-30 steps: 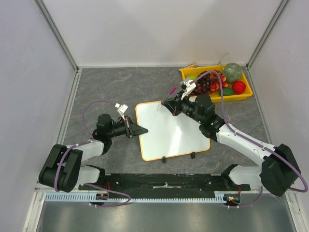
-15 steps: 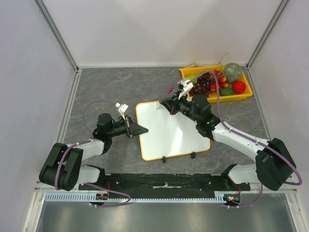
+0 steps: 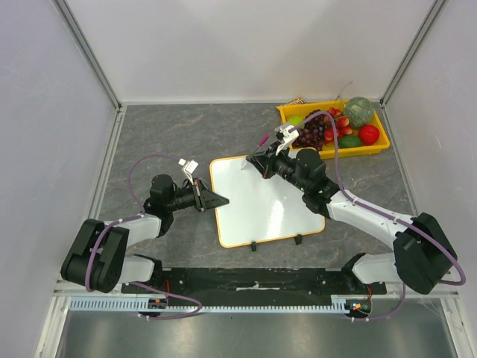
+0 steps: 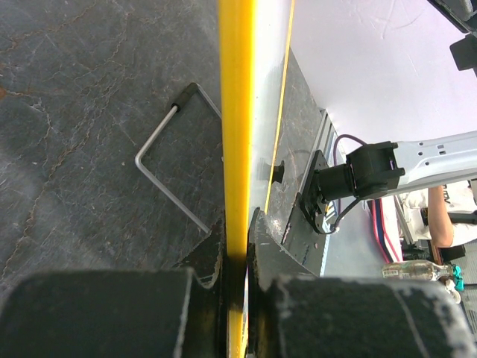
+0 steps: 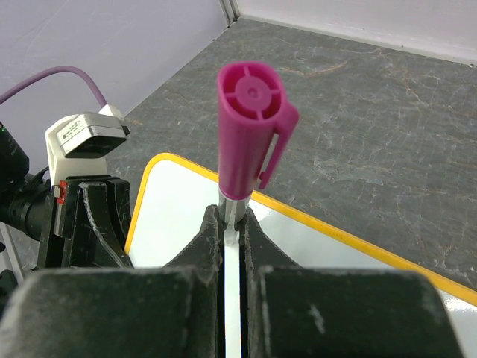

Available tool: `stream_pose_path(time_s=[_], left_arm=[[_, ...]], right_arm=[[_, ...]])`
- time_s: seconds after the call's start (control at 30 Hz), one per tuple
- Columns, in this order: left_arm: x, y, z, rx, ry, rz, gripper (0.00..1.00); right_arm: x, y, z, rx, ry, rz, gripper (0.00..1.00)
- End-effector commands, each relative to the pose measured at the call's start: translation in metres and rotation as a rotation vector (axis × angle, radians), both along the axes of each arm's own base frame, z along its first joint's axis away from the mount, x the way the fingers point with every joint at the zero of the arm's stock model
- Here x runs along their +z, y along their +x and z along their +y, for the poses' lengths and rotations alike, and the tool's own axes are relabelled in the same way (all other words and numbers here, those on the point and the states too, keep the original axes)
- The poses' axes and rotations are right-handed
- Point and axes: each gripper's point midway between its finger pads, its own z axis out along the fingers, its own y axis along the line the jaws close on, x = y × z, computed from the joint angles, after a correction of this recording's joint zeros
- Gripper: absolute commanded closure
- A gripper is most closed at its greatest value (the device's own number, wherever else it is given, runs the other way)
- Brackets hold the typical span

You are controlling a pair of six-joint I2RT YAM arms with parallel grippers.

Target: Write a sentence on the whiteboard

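Observation:
The whiteboard [image 3: 268,201] stands tilted mid-table, white with an orange-yellow rim. My left gripper [image 3: 222,200] is shut on its left edge; in the left wrist view the yellow rim [image 4: 237,112] runs straight between the closed fingers of that gripper [image 4: 237,224]. My right gripper [image 3: 258,159] hovers over the board's far left corner, shut on a marker [image 5: 250,134] whose magenta cap sticks up behind the gripper [image 5: 232,216]. The marker's tip points down at the board [image 5: 179,209]. No sentence shows on the white face.
A yellow fruit tray [image 3: 365,151] with grapes, a melon and other fruit stands at the back right, just behind the right arm. Two black clips [image 3: 253,246] sit on the board's near edge. A bent wire bracket [image 4: 168,171] props the board from behind. Enclosure walls stand on three sides.
The right gripper with the marker has sunk slightly, over the board's corner. The left gripper and the board have not moved.

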Motion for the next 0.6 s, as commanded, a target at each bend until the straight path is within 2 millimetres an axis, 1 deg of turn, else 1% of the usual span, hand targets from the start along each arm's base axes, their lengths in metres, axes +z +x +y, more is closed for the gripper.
stream_pose_path(time_s=[0.0, 0.2, 0.57], left_arm=[[-0.048, 0.016, 0.019, 0.123, 0.184, 0.0, 0.98], [-0.048, 0.016, 0.019, 0.123, 0.182, 0.0, 0.98], [-0.048, 0.016, 0.019, 0.121, 0.181, 0.001, 0.98]], right_arm=[[-0.005, 0.0, -0.001, -0.008, -0.007, -0.009, 1.0], [-0.015, -0.003, -0.002, 0.004, -0.036, 0.011, 1.0], [-0.03, -0.016, -0.005, 0.022, -0.056, 0.044, 1.0]])
